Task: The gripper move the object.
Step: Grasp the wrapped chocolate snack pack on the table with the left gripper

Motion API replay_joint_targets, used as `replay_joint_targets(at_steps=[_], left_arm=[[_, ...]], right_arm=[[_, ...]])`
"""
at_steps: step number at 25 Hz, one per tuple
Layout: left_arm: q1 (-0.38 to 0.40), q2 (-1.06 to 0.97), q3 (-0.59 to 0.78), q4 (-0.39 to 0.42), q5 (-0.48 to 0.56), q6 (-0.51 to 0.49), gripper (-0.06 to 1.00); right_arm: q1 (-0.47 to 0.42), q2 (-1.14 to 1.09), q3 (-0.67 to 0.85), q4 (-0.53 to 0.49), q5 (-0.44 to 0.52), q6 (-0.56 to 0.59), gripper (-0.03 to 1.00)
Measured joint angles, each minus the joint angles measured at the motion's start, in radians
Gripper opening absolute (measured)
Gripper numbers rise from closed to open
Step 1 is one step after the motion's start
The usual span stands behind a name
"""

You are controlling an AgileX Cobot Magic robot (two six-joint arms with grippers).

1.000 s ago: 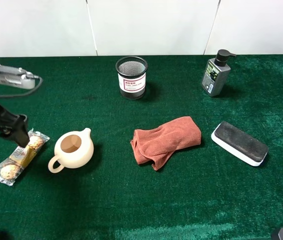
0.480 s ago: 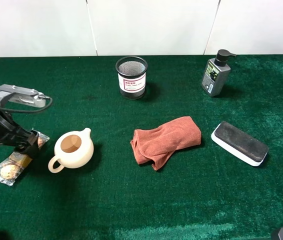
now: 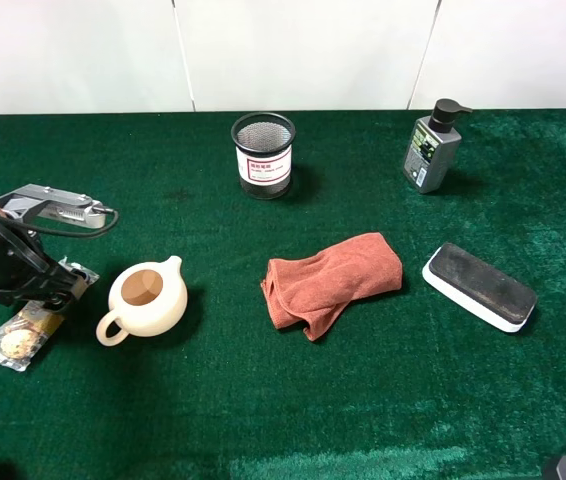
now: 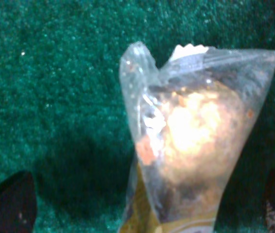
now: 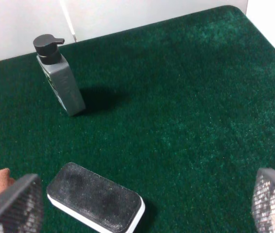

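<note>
The sweet packet (image 3: 13, 338) lies flat by the left edge of the desk (image 3: 263, 430), just beside the teapot (image 3: 148, 300). The left gripper (image 3: 57, 297) sits over the packet's far end, jaws open, one finger each side. The right gripper (image 5: 142, 204) has its jaws wide open up off the near side of the desk. A pump bottle (image 3: 432, 147) stands at the far edge.

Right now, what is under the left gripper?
The crimped end of the object, one round golden-brown sweet showing through clear plastic, lying on the green table cover between the open fingers of the left gripper. In the high view the gripper covers part of that end; the clear tip still shows.
</note>
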Motion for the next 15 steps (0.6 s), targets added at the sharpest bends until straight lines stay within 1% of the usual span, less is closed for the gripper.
replay_joint_targets(at_steps=[7, 11, 12, 15], left_arm=[[0.0, 0.029, 0.0, 0.0, -0.005, 0.002, 0.76], [0.0, 0.029, 0.0, 0.0, -0.006, 0.002, 0.59], [0.0, 0.029, 0.0, -0.003, -0.006, 0.004, 0.49], [0.0, 0.031, 0.0, -0.006, -0.006, 0.004, 0.33]], right_arm=[[0.0, 0.0, 0.0, 0.0, 0.0, 0.0, 0.65], [0.0, 0.0, 0.0, 0.0, 0.0, 0.0, 0.65], [0.0, 0.0, 0.0, 0.0, 0.0, 0.0, 0.65], [0.0, 0.0, 0.0, 0.0, 0.0, 0.0, 0.65]])
